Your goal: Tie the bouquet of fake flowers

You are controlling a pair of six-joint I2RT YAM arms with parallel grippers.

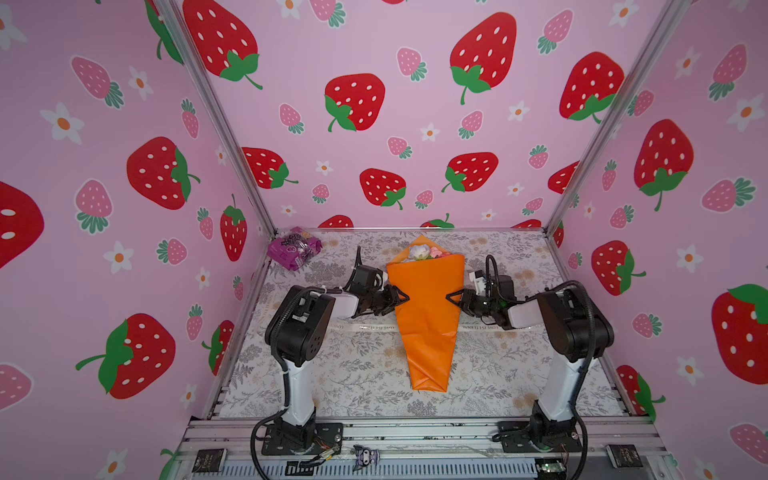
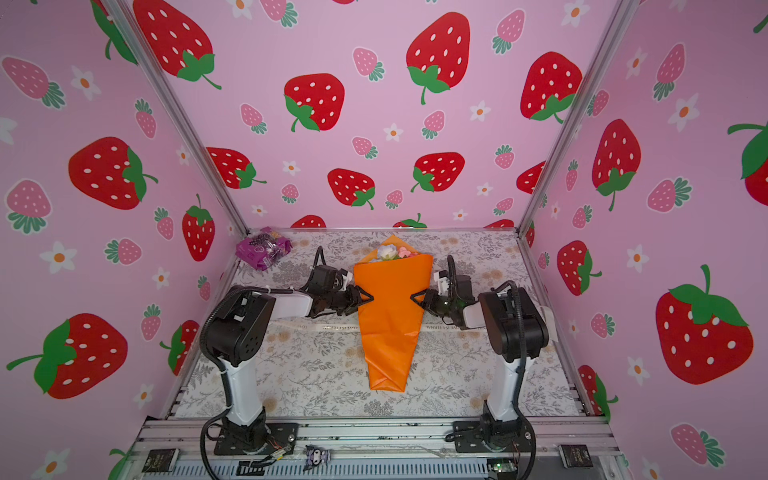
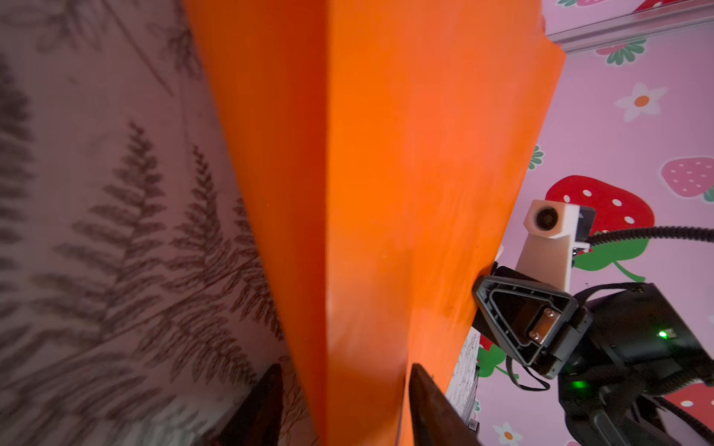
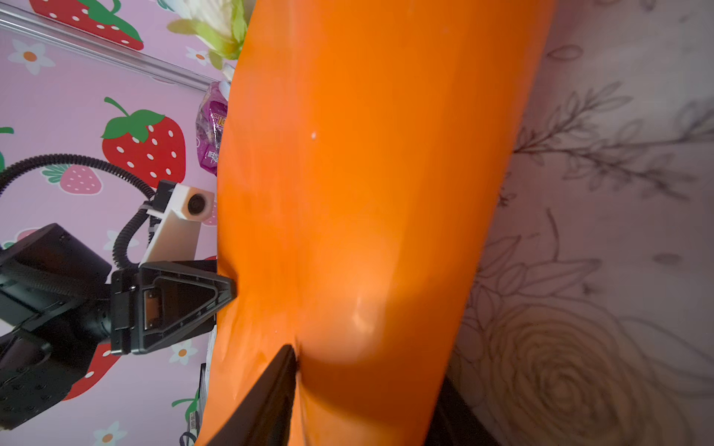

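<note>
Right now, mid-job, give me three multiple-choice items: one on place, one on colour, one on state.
1. The purple packet lies: A at the table's far left corner; B by the right arm's base; C at the near edge.
2. The bouquet's wrapping paper is: A blue; B orange; C white.
3. The white ribbon is: A tied in a knot; B flat on the table, under the wrapping paper; C hanging from a gripper.
1 A: it sits by the back wall, left. 2 B: orange in every view. 3 B: flat ends show either side.
</note>
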